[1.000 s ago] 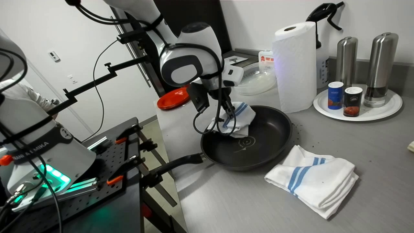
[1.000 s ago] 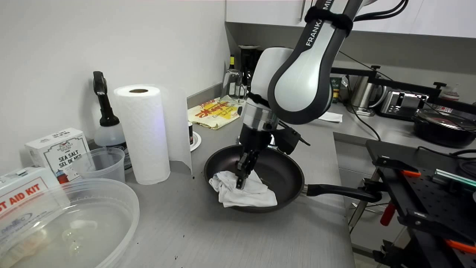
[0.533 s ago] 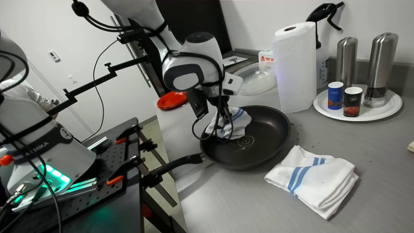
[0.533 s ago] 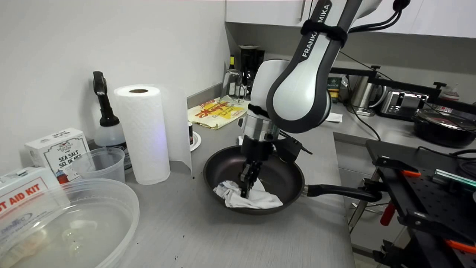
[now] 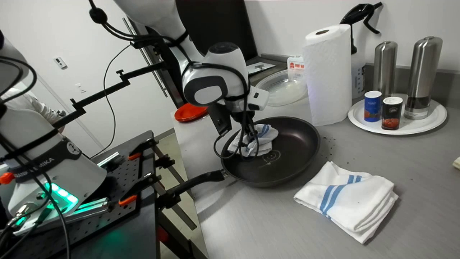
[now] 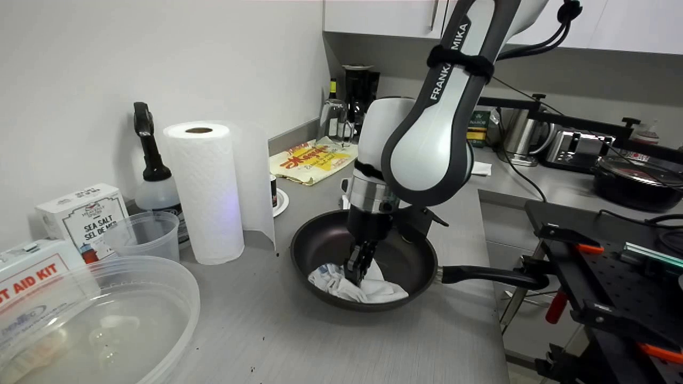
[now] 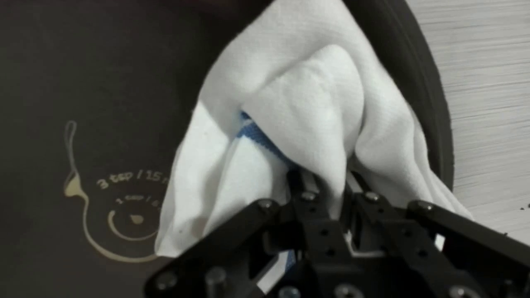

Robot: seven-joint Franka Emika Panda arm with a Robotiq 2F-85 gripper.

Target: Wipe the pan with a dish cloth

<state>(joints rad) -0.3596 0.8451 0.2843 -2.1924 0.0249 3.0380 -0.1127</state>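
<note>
A black frying pan sits on the grey counter; it shows in both exterior views [image 5: 293,158] [image 6: 320,242] and the wrist view [image 7: 83,74]. A crumpled white dish cloth with blue stripes lies inside it, against the pan's side wall, in both exterior views [image 5: 266,140] [image 6: 387,292] and the wrist view [image 7: 306,103]. My gripper [image 7: 327,182] points down into the pan, its fingers pinching a fold of the cloth; it also shows in both exterior views [image 5: 252,133] [image 6: 355,277]. The fingertips are partly hidden by the cloth.
A folded striped cloth [image 5: 350,199] lies beside the pan. A paper towel roll [image 5: 327,75] stands behind it, near a white plate [image 5: 424,124] with shakers and mills. A clear plastic bowl [image 6: 181,320] is at the front. The pan handle [image 6: 488,274] extends past the counter edge.
My gripper has moved down and the cloth has shifted across the pan, leftward in one exterior view and rightward in another. The pan has shifted slightly. The grip on the cloth looks unchanged.
</note>
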